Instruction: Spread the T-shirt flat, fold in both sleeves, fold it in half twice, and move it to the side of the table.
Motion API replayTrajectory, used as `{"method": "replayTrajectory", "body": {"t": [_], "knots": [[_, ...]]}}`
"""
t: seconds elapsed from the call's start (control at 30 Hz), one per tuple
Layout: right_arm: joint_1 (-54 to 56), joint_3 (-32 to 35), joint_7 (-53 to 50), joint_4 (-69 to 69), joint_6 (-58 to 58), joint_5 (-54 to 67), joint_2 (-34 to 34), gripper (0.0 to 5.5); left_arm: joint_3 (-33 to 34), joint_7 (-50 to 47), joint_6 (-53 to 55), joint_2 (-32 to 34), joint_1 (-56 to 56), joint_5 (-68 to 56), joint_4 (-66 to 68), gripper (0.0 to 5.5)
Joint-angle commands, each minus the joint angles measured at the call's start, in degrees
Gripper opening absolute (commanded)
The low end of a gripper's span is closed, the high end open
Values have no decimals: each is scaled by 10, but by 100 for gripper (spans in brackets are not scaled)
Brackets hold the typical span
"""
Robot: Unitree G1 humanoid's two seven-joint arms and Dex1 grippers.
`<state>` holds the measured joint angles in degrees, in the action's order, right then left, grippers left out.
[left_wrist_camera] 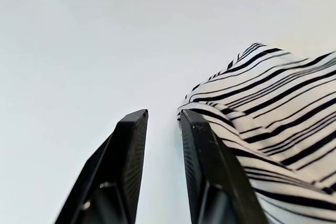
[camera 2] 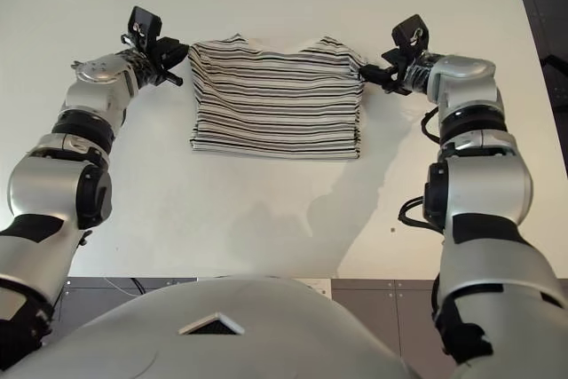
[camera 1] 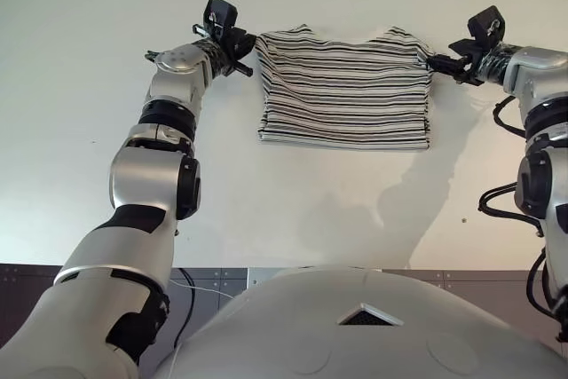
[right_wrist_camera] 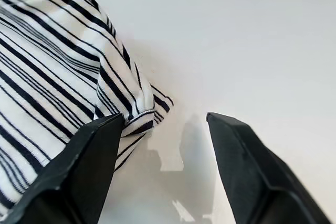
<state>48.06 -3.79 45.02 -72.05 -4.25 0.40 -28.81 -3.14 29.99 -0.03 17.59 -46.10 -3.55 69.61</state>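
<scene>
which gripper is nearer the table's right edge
Right: the right gripper is at the T-shirt's far right corner, toward the table edge; the left gripper is at the opposite corner.

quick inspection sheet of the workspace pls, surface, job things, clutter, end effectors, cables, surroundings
surface: white table, matte, no spills seen
job's things: striped T-shirt lies at the far middle, sleeves tucked in, layered edge nearest the robot
clutter: nothing seen
end effectors: left end effector open at the shirt's far left corner; right end effector open at its far right corner
cables: black cables loop beside the right arm; more hang below the table's near edge
surroundings: dark floor past the near edge
</scene>
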Motion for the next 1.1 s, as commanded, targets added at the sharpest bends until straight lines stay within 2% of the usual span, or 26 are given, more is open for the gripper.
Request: {"method": "replayTrajectory", "body": {"t": [0.03, 0.1, 0.23, 0.3, 0.4, 0.47, 0.57, 0.7, 0.8, 0.87, 0.97, 1.1], "knots": [[4, 35, -11, 42, 43, 23, 13, 291, -24, -29, -67, 10, 7, 51, -45, 113], [-1, 38, 5, 77, 86, 25, 17, 291, -44, -36, -125, 18, 36, 81, -123, 113], [-23, -22, 4, 115, 224, -43, 15, 291, -115, 13, -183, 48, 176, 131, -433, 113], [-37, -82, -17, 109, 302, -116, 3, 291, -162, 47, -189, 75, 260, 161, -558, 113], [-40, -209, -134, 80, 389, -292, -37, 291, -221, 73, -188, 113, 350, 237, -665, 113], [-46, -265, -183, 68, 435, -369, -64, 291, -243, 91, -176, 125, 368, 269, -702, 113], [-55, -322, -211, 81, 511, -439, -111, 291, -277, 59, -175, 152, 335, 400, -646, 113], [-88, -322, -6, 118, 589, -334, -146, 291, -269, 50, -155, 160, 328, 422, -600, 113], [-174, -322, 198, 304, 475, -126, -163, 291, -237, 49, -173, 190, 307, 391, -551, 113], [-220, -330, 269, 459, 353, -17, -172, 291, -230, 42, -199, 197, 280, 380, -499, 113], [-241, -336, 305, 609, 202, 47, -157, 291, -225, 23, -266, 216, 242, 369, -416, 113], [-232, -302, 297, 684, 77, 70, -129, 291, -247, -24, -365, 242, 187, 398, -294, 113]]}}
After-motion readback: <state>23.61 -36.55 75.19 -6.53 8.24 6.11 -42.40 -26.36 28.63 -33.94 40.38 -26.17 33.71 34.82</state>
